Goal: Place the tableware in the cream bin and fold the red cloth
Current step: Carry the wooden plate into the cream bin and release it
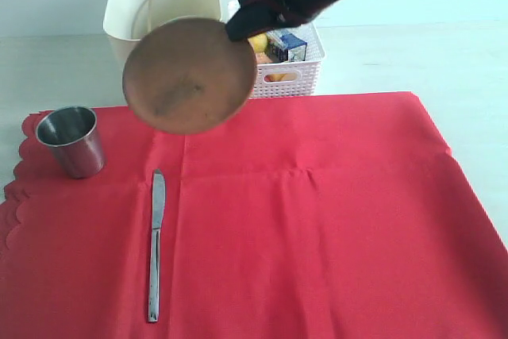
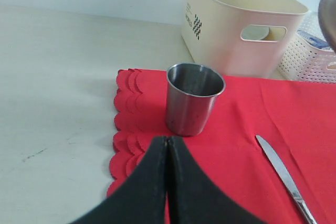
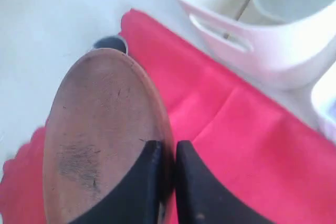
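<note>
I log the plate (image 1: 189, 75) as matt brown, scuffed, wood-like. On the cloth (image 1: 317, 220), the cup (image 1: 71, 144) is brushed steel and the knife (image 1: 156, 236) glossy metal. The cloth is matt, creased fabric. Beyond the cloth, the bin (image 1: 119, 13) is smooth plastic.

— Where is there room?
— On the red cloth (image 1: 333, 212), the right half lies bare.
— Obstacles?
— Steel cup (image 1: 71, 142) and knife (image 1: 156, 236) near its left edge; the plate (image 1: 189, 77) hangs before the cream bin (image 1: 121, 17).

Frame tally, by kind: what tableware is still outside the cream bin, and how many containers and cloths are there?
Round brown plate, held in the right end effector: 1
Small steel cup: 1
Metal table knife: 1
Containers (tall cream plastic bin, white lattice basket): 2
Red fabric cloth: 1
Total: 6
</note>
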Available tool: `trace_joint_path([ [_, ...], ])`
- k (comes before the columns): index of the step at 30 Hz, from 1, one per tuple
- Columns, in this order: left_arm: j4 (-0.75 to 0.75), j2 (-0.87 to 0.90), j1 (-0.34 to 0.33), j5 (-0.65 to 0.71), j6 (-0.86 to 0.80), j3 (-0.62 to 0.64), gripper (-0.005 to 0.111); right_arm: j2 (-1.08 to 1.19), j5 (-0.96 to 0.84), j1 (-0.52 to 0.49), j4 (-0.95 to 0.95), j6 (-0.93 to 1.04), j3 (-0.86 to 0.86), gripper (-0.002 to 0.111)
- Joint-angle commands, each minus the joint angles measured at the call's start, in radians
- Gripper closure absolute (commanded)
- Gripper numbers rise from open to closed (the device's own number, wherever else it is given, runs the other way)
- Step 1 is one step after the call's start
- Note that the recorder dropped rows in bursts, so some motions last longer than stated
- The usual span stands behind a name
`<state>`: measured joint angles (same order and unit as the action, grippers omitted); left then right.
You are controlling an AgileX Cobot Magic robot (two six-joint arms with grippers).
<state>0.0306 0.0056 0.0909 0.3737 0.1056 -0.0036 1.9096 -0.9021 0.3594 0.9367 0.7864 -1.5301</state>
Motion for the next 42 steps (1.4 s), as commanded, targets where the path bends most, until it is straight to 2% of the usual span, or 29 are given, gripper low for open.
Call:
trace_joint_path([
  [1,0.007,-0.006,-0.001,-0.008,0.003,0.004,0.107,-0.01,0.088,0.0,-0.072,-0.118,-0.121,0.108],
  [5,0.007,-0.006,-0.001,-0.008,0.003,0.004,0.107,0.014,0.201,0.0,-0.133,-0.212,-0.228,0.108],
  [9,0.007,-0.006,-0.001,-0.008,0.003,0.004,0.107,0.053,0.287,0.013,-0.138,-0.212,-0.289,0.108],
  [11,0.007,-0.006,-0.001,-0.008,0.003,0.004,0.107,0.1,0.408,0.05,-0.208,-0.216,-0.322,0.108],
  [17,0.007,-0.006,-0.001,-0.008,0.003,0.004,0.107,0.177,0.652,0.147,-0.346,-0.216,-0.324,0.108],
  [21,0.007,-0.006,-0.001,-0.008,0.003,0.004,0.107,0.227,0.765,0.163,-0.353,-0.212,-0.326,0.108],
  [33,0.007,-0.006,-0.001,-0.008,0.003,0.004,0.107,0.309,0.802,0.179,-0.373,-0.103,-0.326,0.108],
  [35,0.007,-0.006,-0.001,-0.008,0.003,0.004,0.107,0.314,0.802,0.182,-0.373,-0.098,-0.326,0.104],
  [40,0.007,-0.006,-0.001,-0.008,0.003,0.004,0.107,0.32,0.791,0.182,-0.373,-0.098,-0.326,0.081],
  [42,0.007,-0.006,-0.001,-0.008,0.003,0.004,0.107,0.32,0.776,0.182,-0.373,-0.091,-0.326,0.076],
])
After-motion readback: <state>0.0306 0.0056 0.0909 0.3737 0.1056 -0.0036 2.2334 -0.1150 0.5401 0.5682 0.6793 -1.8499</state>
